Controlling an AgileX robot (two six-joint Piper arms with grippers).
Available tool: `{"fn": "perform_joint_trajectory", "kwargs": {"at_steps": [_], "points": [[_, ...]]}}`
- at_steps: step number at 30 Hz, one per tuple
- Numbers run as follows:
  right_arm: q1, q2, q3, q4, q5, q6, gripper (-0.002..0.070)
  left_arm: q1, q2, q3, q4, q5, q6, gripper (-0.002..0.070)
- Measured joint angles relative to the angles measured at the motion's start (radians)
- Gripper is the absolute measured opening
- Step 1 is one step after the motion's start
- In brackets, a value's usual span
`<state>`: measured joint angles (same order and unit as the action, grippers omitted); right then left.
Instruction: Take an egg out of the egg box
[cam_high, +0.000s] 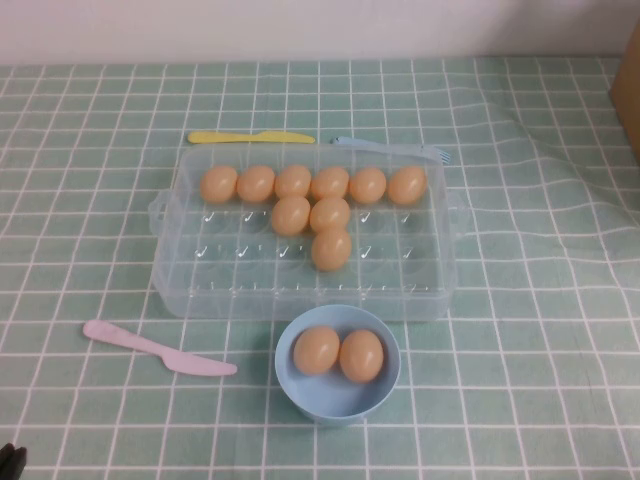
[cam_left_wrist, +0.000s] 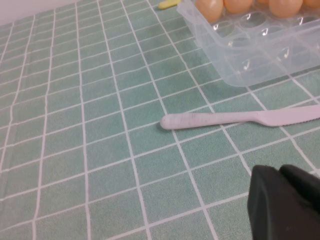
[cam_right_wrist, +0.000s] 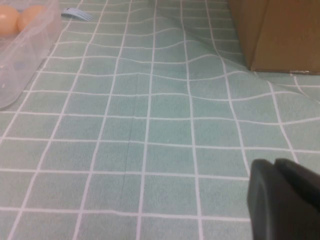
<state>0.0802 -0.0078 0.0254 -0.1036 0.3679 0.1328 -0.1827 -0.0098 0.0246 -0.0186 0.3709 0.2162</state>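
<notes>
Left end effector (cam_left_wrist: 281, 176) and right end effector (cam_right_wrist: 275, 167) apparently flank egg box (cam_high: 240, 272).

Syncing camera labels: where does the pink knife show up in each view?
High view: pink knife lies at lower left, apart from the egg box, left of the blue bowl.
Left wrist view: pink knife crosses mid-right, past the shut left gripper.
Right wrist view: not in it; right gripper sits above bare cloth.
Shared landmark: egg box.

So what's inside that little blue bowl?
The blue bowl holds two orange-tan eggs side by side, apparently touching. The bowl's floor around them is bare. Neither pincer is near it.
</notes>
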Motion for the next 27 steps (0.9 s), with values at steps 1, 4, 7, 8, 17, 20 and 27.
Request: {"fn": "perform_joint_trajectory", "kwargs": {"at_steps": [1,4,7,8,17,20,27], "points": [[0.0,0.0,0.0,0.0,0.0,0.0,-0.0017,0.0,0.0,0.0,0.0,0.0,0.0,-0.0005],[0.0,0.0,0.0,0.0,0.0,0.0,-0.0017,0.0,0.0,0.0,-0.015,-0.004,0.0,-0.0005],[0.0,0.0,0.0,0.0,0.0,0.0,-0.0017,0.0,0.0,0.0,-0.044,-0.011,0.0,-0.0005],[0.0,0.0,0.0,0.0,0.0,0.0,-0.0017,0.0,0.0,0.0,-0.053,-0.016,0.0,-0.0005],[0.0,0.0,0.0,0.0,0.0,0.0,-0.0017,0.0,0.0,0.0,-0.08,-0.026,0.0,-0.0005],[0.0,0.0,0.0,0.0,0.0,0.0,-0.0017,0.0,0.0,0.0,-0.089,-0.03,0.0,-0.0005],[0.0,0.0,0.0,0.0,0.0,0.0,-0.0017,0.0,0.0,0.0,-0.105,-0.032,0.0,-0.0005]]}}
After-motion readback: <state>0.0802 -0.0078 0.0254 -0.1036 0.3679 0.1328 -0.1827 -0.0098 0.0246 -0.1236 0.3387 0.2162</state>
